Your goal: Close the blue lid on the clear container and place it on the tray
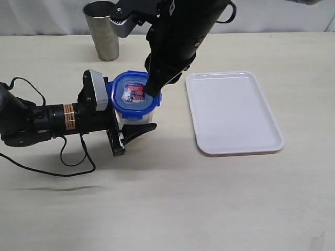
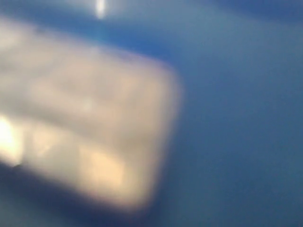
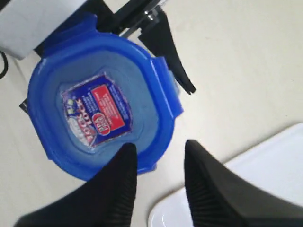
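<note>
The blue lid [image 1: 133, 94] with its red-and-white sticker sits on top of the clear container [image 1: 137, 118], which is held above the table left of the tray [image 1: 233, 112]. My left gripper [image 1: 144, 113] lies level with the table, its jaws on either side of the container's body, holding it. From above, my right gripper [image 1: 153, 93] has come down at the lid's right edge. In the right wrist view its fingertips [image 3: 128, 158] stand apart: one over the lid [image 3: 102, 113], the other outside its rim, with the rim's flap between them. The left wrist view is only a blue and pale blur.
A tapered grey steel cup [image 1: 102, 29] stands at the back, behind the container. The white tray's near corner [image 3: 265, 161] shows just beside the right fingers. A black cable [image 1: 63, 167] trails from the left arm over the table.
</note>
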Controlling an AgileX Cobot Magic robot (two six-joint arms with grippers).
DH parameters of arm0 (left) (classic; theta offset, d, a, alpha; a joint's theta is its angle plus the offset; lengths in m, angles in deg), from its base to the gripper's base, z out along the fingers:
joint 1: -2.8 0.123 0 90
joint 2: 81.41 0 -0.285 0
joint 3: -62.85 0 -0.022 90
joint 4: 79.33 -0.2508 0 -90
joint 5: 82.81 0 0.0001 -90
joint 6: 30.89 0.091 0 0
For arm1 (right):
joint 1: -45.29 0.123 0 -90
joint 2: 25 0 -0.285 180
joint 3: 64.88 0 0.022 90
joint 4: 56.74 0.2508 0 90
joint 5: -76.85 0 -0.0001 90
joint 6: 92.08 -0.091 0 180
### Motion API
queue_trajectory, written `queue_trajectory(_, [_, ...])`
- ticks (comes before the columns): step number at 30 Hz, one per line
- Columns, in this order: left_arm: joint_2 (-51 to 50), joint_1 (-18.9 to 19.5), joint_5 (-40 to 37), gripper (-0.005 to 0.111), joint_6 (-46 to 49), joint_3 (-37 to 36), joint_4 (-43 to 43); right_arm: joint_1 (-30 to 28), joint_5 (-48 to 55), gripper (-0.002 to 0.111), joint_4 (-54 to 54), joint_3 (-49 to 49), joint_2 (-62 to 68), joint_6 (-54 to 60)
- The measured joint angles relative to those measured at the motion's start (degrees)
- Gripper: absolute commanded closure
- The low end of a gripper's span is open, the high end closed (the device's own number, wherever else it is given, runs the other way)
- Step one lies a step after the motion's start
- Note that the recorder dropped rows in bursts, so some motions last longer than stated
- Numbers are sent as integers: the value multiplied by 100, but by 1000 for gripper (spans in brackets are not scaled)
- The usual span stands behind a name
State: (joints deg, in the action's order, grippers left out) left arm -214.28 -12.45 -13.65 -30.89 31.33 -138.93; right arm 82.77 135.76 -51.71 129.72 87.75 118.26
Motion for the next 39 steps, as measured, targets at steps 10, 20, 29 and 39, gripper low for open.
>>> queue_trajectory(10, [0,0,-47,107,-1201,0,100,0,-322,101,1653,-114,-547,208])
queue_trajectory(20, [398,0,-306,107,-1415,-10,-481,0,-799,103,482,-818,-441,-659])
queue_trajectory(29, [398,0,-481,107,-1391,-49,-516,0,-802,103,374,-1064,-441,-741])
queue_trajectory(39, [398,0,-483,107,-1327,-47,-495,0,-780,103,-74,-1130,-441,-1263])
